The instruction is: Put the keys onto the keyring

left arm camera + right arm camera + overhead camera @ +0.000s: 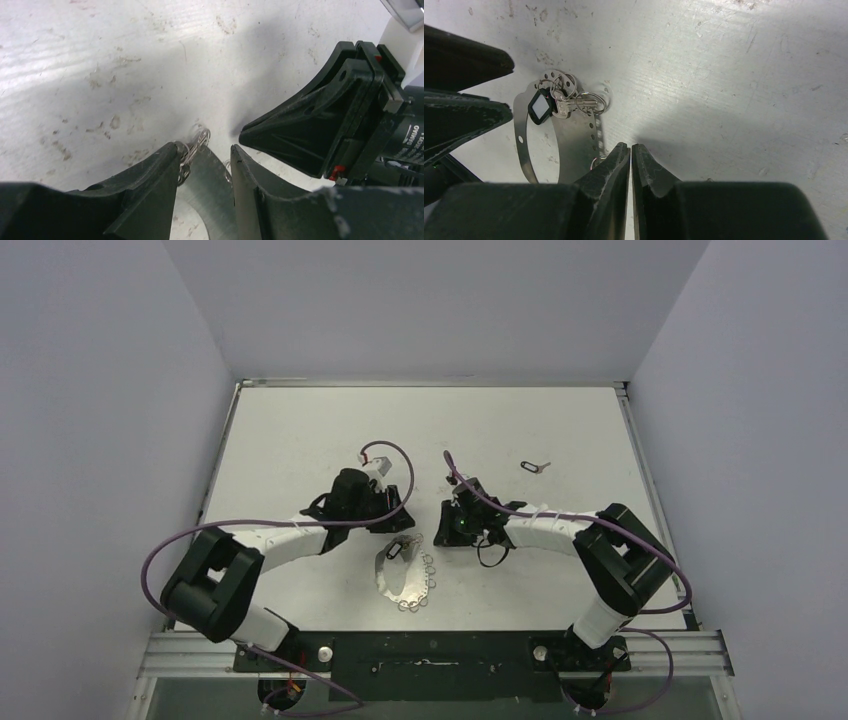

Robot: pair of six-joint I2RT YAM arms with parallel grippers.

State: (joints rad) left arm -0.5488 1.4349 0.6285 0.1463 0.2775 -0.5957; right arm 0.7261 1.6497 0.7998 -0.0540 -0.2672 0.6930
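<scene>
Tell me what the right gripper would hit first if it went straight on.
Likely the bare table: the shut right gripper aims just beside the keyring, not at it. Depth is unclear.

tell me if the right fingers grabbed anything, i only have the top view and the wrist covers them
observer: no, in the right wrist view the right fingers are closed together with nothing between them, tips close beside the band of the keyring
operator: what's the black tag on it
observer: it has a pale window, and a silver key and small rings lie bunched against it at the band's end
operator: and the left fingers
observer: left wrist view shows them apart with the band lying below them, seen through the gap; they do not pinch it
</scene>
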